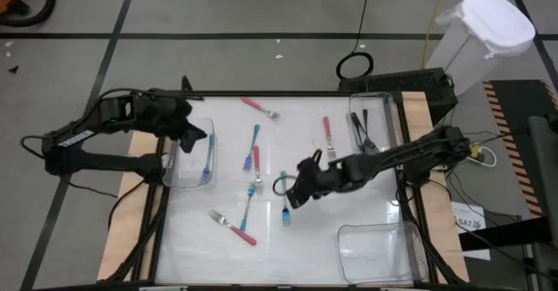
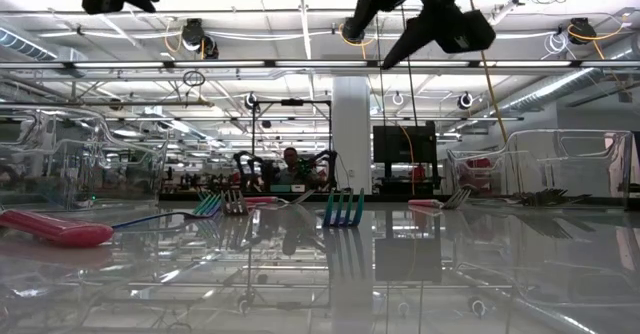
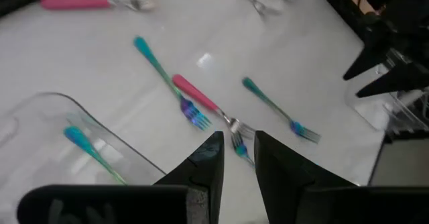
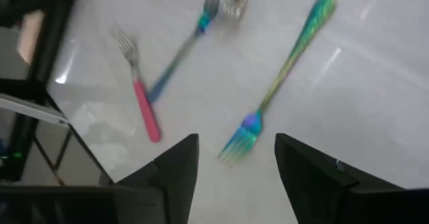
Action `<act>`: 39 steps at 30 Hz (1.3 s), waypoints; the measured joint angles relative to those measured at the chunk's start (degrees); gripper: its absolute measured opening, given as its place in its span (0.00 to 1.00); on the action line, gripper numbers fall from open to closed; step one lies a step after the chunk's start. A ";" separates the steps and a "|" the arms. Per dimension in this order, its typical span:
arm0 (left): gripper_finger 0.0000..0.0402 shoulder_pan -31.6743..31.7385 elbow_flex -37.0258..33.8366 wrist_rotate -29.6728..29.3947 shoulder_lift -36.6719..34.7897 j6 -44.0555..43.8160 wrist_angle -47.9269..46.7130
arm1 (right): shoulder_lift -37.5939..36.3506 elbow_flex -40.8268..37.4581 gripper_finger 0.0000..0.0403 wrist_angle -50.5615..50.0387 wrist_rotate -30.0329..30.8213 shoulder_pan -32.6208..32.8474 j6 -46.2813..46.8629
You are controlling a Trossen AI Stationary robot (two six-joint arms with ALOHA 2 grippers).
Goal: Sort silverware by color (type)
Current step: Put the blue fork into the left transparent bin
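My right claw (image 4: 236,177) hung released, empty, well above a slim iridescent teal fork (image 4: 280,83); pink-handled fork (image 4: 137,90) nearby. My left claw (image 3: 238,158) hovered nearly clenched, empty, over a clear bin (image 1: 193,156).

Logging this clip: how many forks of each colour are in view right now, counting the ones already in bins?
Pink-handled forks: 4
Teal-handled forks: 4, one of them in the left bin
Black forks: 2, as far as can be told, since they overlap in the far right bin
Total: 10
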 joint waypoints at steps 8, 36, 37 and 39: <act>0.21 -7.99 0.00 -0.33 3.29 -3.18 0.11 | 5.26 0.00 0.47 7.24 -0.17 4.23 7.83; 0.21 -23.34 -0.02 -0.94 7.47 -2.10 3.54 | 17.73 0.00 0.47 15.06 -6.15 6.22 34.84; 0.21 -23.72 -0.02 -0.94 7.47 -2.28 3.52 | 17.74 0.00 0.47 15.22 -5.93 6.20 35.29; 0.21 -24.25 -0.02 -0.94 7.47 -2.26 3.54 | 17.69 0.00 0.47 15.27 -5.63 6.19 35.76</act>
